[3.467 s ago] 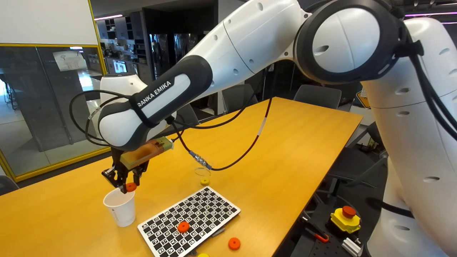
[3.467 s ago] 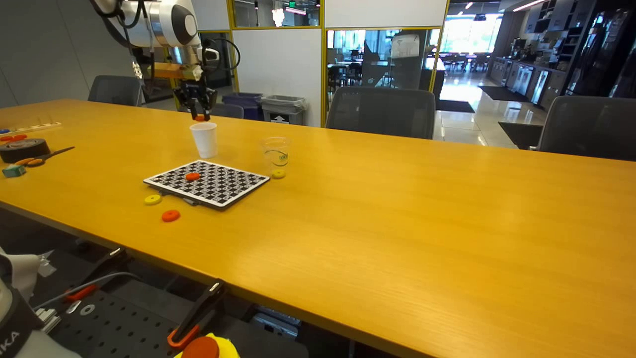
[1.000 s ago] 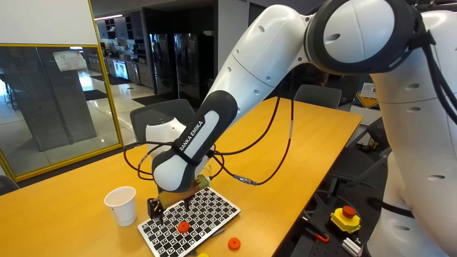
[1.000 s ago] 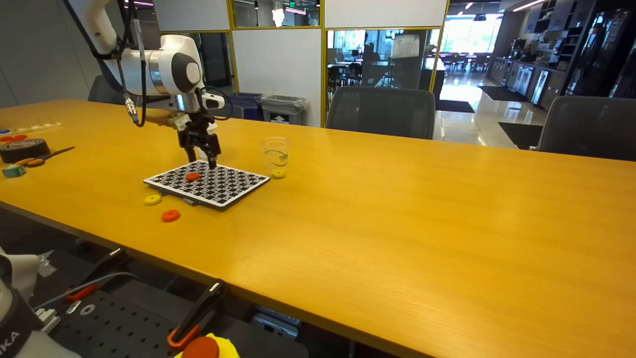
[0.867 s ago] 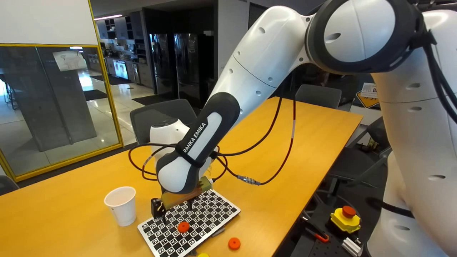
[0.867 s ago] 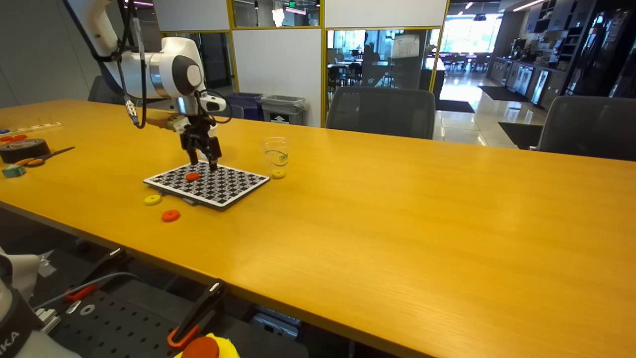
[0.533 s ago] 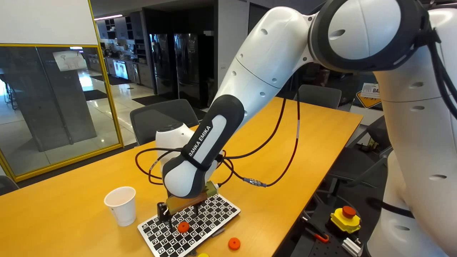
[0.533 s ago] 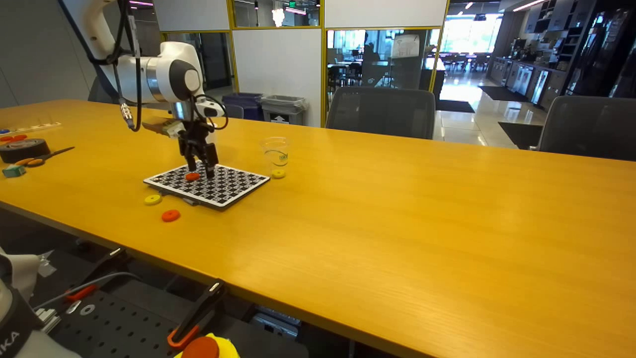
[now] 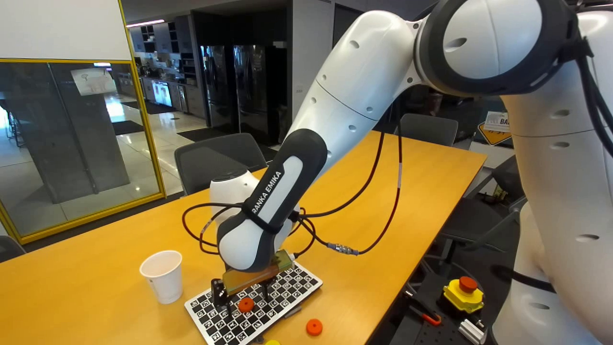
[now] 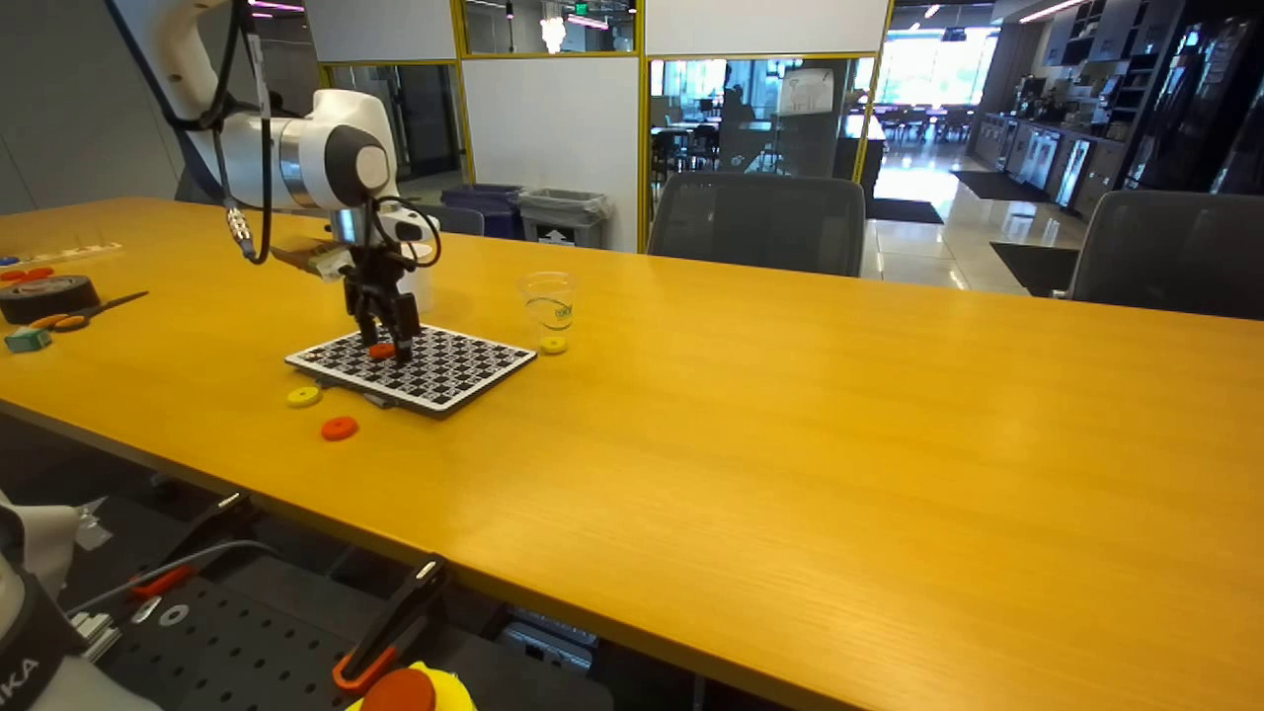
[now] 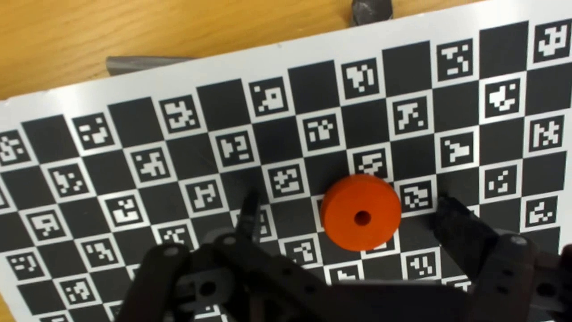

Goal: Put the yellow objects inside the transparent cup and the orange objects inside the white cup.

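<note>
Just right of centre in the wrist view, an orange disc lies flat on a checkered board. The gripper shows at the bottom of that view with its jaws spread wide, one on each side of the disc and neither touching it; whether they meet the board cannot be told. In an exterior view, the white cup stands upright at lower left, just beside the board. A second orange disc rests at lower centre on the table, apart from the board. In an exterior view, the transparent cup stands upright left of centre, a yellow disc showing at its bottom. A second yellow disc lies farther left, near the board. By the left edge are a black tape roll, scissors and a green block.
</note>
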